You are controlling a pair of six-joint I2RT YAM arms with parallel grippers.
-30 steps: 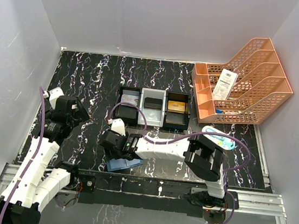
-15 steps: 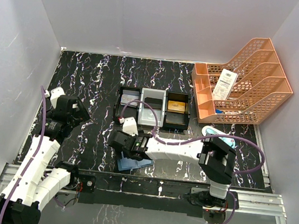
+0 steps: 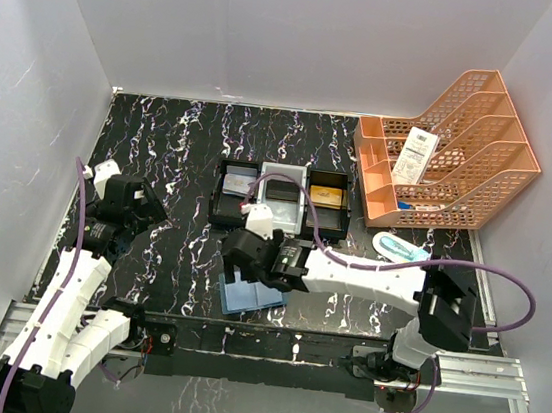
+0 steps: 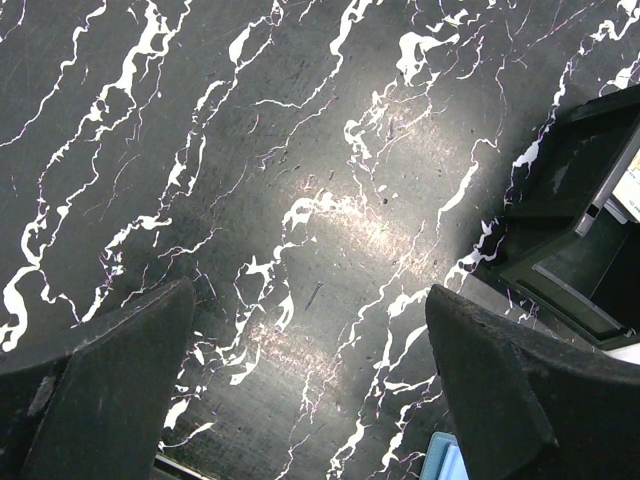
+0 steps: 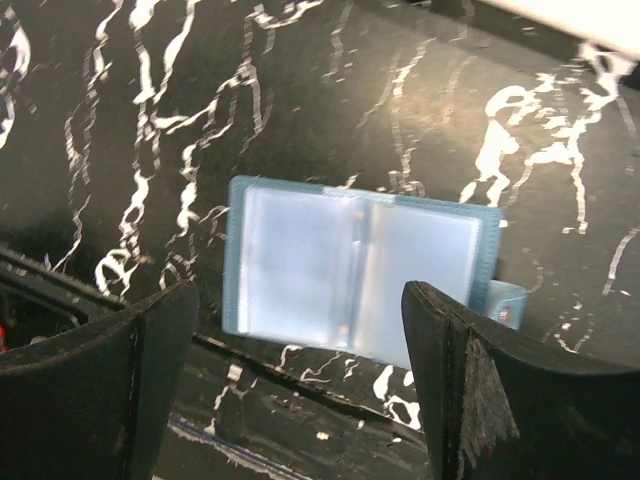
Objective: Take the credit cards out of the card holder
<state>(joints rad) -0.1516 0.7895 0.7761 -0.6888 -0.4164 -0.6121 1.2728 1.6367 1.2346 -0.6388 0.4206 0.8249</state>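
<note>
Down by the near edge of the desk [image 3: 183, 145], the card holder [image 5: 360, 270] lies flat and unfolded, right under the right pincer [image 5: 295, 335], jaws apart, gripping nothing. Credit cards [image 3: 326, 199] sit in the tray [image 3: 218, 189] further back. Left pincer [image 4: 310, 340] hangs spread wide over on the left.

Left arm [image 3: 69, 292]: white tubes, black joints, purple cable [image 3: 79, 213] along side. Right arm [image 3: 368, 276]: same white and black, long purple cable [image 3: 490, 266]. Fingers [image 5: 90, 380]: black, thick, wedge-shaped.
</note>
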